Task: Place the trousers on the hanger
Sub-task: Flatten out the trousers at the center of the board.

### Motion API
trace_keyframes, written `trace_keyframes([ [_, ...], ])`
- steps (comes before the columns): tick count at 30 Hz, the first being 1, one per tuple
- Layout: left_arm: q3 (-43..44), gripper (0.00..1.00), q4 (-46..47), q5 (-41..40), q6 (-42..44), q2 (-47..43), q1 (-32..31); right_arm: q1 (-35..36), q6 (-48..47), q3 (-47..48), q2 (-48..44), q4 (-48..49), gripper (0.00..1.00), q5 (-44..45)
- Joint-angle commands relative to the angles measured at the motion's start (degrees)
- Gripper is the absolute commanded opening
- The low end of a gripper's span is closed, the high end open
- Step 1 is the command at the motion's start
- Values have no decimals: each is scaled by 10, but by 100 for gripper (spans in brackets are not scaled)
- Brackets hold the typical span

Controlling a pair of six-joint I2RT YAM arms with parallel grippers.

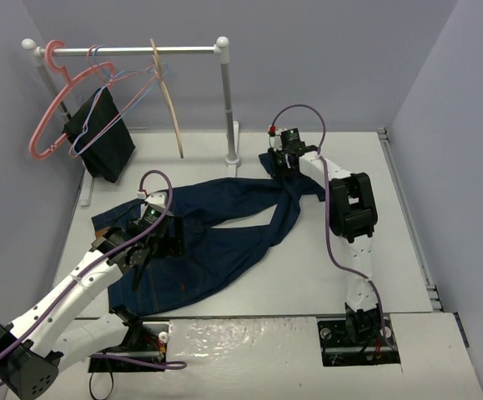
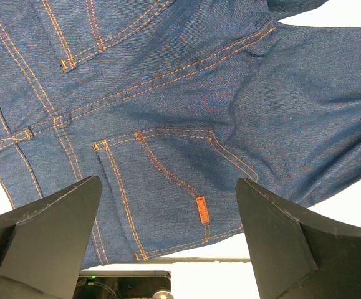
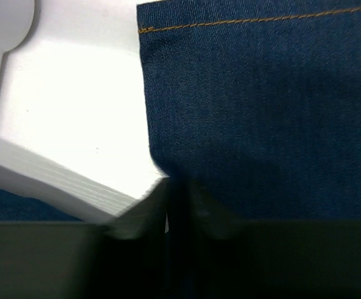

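Observation:
The trousers are dark blue jeans spread flat across the table, waist at the left, legs running right. My left gripper hovers open over the seat; the left wrist view shows a back pocket with orange stitching between my wide-apart fingers. My right gripper is at the far leg ends, shut on the side edge of a trouser leg, a little way from the hem. The hanger, tan wood, hangs on the rail at the back.
A pink plastic hanger, thin wire hangers and a black cloth hang on the rail's left part. The rail's right post and base stand just left of my right gripper. Grey walls enclose the table.

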Motion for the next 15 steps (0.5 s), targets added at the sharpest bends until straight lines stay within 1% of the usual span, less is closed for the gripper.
trace_keyframes([
  [1, 5, 87, 2, -12, 4, -10, 5, 4, -18, 32, -38, 15, 1, 30],
  [6, 8, 87, 12, -9, 9, -11, 5, 2, -26, 10, -137, 15, 0, 36],
  [7, 10, 87, 19, -7, 10, -10, 5, 1, -22, -2, -176, 16, 0, 34],
  [9, 13, 87, 32, -3, 16, -9, 5, -1, -13, -55, -264, 20, 0, 33],
  [11, 16, 87, 46, 7, 24, -6, 6, -3, 11, -134, -323, 30, 0, 48],
  [13, 18, 87, 66, 19, 33, -4, 6, -6, 42, -200, -405, 43, 0, 98],
  [14, 18, 87, 73, 23, 35, -4, 6, -10, 57, -256, -439, 47, 0, 117],
  [15, 17, 87, 75, 24, 37, -3, 6, -11, 61, -274, -464, 51, 0, 143],
])
